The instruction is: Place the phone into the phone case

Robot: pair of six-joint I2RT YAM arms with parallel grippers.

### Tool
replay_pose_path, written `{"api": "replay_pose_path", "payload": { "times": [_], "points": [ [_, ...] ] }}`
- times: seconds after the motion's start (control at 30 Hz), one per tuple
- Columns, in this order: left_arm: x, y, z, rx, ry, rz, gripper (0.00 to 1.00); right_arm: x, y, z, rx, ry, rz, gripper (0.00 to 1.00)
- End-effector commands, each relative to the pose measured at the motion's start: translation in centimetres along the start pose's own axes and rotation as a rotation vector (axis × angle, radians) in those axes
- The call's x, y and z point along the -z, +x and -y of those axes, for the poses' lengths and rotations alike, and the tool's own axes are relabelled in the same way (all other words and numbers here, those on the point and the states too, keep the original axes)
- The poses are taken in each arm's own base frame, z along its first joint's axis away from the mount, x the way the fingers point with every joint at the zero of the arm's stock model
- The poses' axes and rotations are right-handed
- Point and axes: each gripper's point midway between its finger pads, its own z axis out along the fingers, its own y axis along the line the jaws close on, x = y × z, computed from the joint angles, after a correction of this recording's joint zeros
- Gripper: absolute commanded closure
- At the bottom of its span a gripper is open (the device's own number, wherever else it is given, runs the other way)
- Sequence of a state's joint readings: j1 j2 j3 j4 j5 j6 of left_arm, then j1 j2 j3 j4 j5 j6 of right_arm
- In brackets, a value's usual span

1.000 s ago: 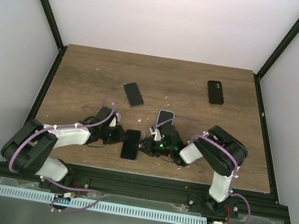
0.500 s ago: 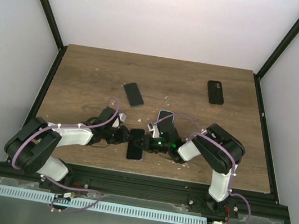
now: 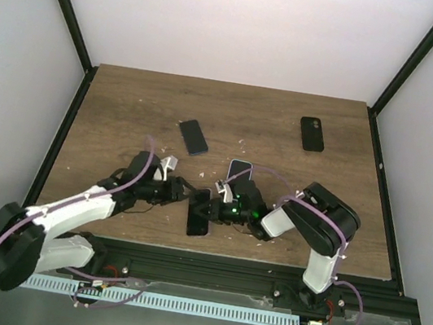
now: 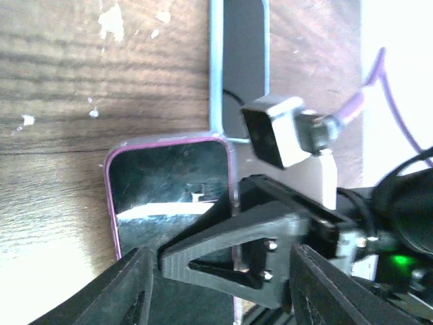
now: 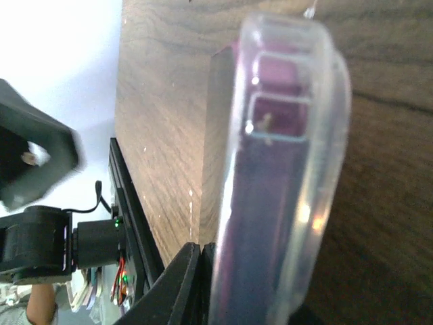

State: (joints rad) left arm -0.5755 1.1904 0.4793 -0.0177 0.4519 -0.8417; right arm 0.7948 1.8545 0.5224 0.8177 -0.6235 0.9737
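A purple-edged phone with a dark screen lies near the table's front edge, between both grippers. In the left wrist view its glossy screen fills the middle. In the right wrist view it is seen edge-on, with a clear phone case around its purple body. My right gripper is shut on the phone's right edge, and one black finger presses its side. My left gripper stands open just left of the phone, its fingers spread wide and not touching it.
A pale blue-grey phone-shaped item lies just behind the right gripper, its silver edge close to the phone. Two dark phones lie farther back, one at centre-left and one at far right. The table's front edge is close.
My left gripper has opened, let go of the phone's left edge and drawn back a little. My right gripper has tightened on the phone, which has shifted right and tilted slightly.
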Motion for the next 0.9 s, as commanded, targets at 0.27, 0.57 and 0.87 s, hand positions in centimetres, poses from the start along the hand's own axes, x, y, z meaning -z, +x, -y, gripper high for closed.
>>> {"api": "replay_pose_path", "payload": {
  "times": [0.27,0.57,0.87],
  "points": [
    [10.2,-1.5,5.3,-0.027,0.214,0.14,0.24,4.3,0.3,-11.3,0.152,-0.328,-0.054,0.92],
    [13.3,-0.7,11.0,-0.079,0.525,0.138,0.22,8.4,0.0,-18.8,0.255,-0.495,-0.043,0.88],
    [14.1,-0.2,12.5,-0.1,0.658,0.125,0.33,9.6,0.5,-23.0,0.28,-0.65,-0.061,0.88]
  ]
}}
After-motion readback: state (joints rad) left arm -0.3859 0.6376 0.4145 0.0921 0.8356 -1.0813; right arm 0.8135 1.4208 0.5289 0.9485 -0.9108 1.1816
